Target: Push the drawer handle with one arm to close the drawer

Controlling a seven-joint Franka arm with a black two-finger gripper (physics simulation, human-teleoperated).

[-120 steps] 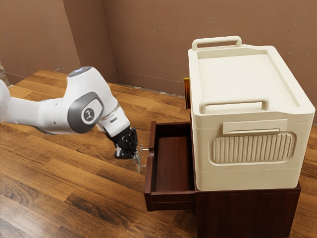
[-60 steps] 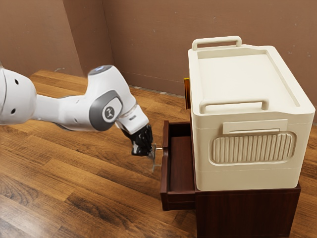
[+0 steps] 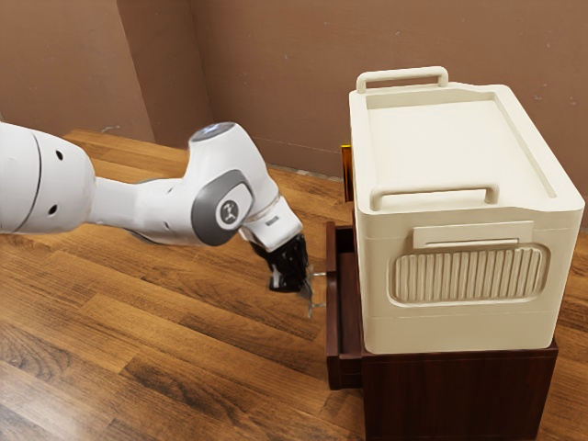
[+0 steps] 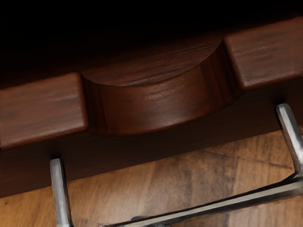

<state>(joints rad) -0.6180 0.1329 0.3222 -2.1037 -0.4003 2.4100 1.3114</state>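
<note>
The fingers (image 3: pixel 294 277) pointed downward at the drawer's outer side, close against its metal handle (image 4: pixel 213 207); I could not tell how far apart they stood, nor whether they had hold of the bar or merely rested on it. The handle's bar stood off the front of the dark red-brown drawer (image 3: pixel 333 317) on two posts, and its upper edge had a curved notch between blocky raised ends. The drawer was partly open, jutting from the matching wooden cabinet (image 3: pixel 450 395) toward the exterior view's left, with a narrow strip of its inside in sight. The cabinet stood at the exterior view's right on the plank-patterned counter (image 3: pixel 184 340). On top of the cabinet sat a cream box (image 3: pixel 450 138) with two raised rails and a ribbed panel.
</note>
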